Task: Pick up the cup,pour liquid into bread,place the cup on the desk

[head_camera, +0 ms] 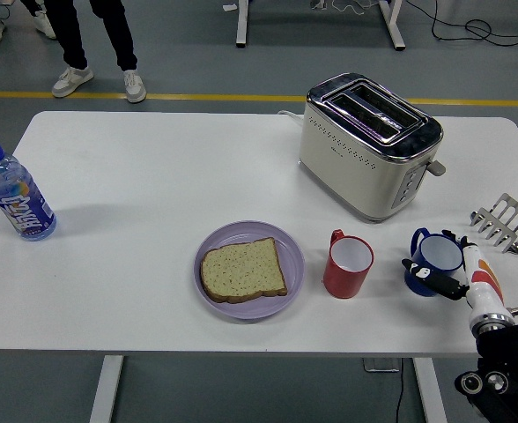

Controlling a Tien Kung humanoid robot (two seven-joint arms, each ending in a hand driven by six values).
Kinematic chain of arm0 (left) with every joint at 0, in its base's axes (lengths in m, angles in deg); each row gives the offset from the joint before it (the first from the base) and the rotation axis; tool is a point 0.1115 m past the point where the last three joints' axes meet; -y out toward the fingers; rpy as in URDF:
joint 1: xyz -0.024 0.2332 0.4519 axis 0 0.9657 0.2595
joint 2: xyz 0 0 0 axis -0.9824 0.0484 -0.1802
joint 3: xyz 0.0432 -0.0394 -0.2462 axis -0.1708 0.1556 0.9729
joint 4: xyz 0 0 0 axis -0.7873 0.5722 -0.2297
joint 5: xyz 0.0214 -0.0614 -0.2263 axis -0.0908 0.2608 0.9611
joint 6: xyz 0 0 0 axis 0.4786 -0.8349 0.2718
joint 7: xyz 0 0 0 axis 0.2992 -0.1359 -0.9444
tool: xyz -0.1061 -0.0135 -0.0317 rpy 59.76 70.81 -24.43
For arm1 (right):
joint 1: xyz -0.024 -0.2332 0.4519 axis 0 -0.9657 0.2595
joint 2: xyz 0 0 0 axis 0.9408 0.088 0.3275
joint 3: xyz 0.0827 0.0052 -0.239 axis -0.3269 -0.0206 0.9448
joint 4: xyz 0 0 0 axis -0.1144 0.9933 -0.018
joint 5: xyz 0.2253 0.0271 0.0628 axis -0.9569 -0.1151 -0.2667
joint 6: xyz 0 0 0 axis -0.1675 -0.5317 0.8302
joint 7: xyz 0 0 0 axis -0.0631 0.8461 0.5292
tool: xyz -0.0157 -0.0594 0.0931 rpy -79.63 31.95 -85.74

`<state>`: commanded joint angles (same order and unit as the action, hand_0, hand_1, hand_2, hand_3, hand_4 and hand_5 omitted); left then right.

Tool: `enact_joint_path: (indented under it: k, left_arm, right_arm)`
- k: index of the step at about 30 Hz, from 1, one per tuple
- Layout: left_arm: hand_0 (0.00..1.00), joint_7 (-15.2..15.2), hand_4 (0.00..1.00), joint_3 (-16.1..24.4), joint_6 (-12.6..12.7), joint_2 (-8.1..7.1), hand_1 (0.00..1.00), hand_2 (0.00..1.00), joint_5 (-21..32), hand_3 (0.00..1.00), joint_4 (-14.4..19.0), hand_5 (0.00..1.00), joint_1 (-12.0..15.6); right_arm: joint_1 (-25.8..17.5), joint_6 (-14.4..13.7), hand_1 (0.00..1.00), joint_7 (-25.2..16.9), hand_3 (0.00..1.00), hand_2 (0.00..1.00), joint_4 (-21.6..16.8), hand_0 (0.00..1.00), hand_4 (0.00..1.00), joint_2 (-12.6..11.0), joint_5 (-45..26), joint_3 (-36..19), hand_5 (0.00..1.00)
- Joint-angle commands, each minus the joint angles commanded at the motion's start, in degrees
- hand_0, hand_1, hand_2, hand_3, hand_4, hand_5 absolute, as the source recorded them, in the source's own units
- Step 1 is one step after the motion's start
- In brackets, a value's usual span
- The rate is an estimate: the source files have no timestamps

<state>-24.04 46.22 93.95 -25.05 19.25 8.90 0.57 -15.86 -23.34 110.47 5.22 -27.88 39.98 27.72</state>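
A blue cup with a white inside stands at the table's right front, its handle pointing back-left. My right hand reaches in from the lower right corner. Its thumb lies across the cup's near side and its fingers sit behind the rim, spread on either side; the cup rests on the table. A red cup stands upright left of the blue one. One slice of bread lies on a lilac plate at front centre. My left arm is out of view.
A cream toaster stands behind the cups. A metal toast rack sits near the right edge, just behind my hand. A blue-capped bottle stands at the far left. A person's legs show beyond the table.
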Motion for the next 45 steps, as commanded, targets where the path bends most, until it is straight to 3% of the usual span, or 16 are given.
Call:
enact_joint_path:
  k: [16,45]
  left_arm:
    - [0.688,-0.1,0.255,-0.1,0.0,0.04,0.696,0.701,0.4,0.555,0.0,0.998,-0.2]
    - [0.688,-0.1,0.256,-0.2,0.0,0.07,0.698,0.701,0.6,0.558,0.0,0.998,-0.2]
  right_arm:
    - [1.3,-3.2,0.775,-0.3,0.858,0.870,2.7,0.904,0.998,0.3,-0.8,1.8,0.362]
    - [2.5,-3.4,0.732,0.6,0.845,0.842,5.0,0.861,0.998,0.9,-1.8,2.2,0.338]
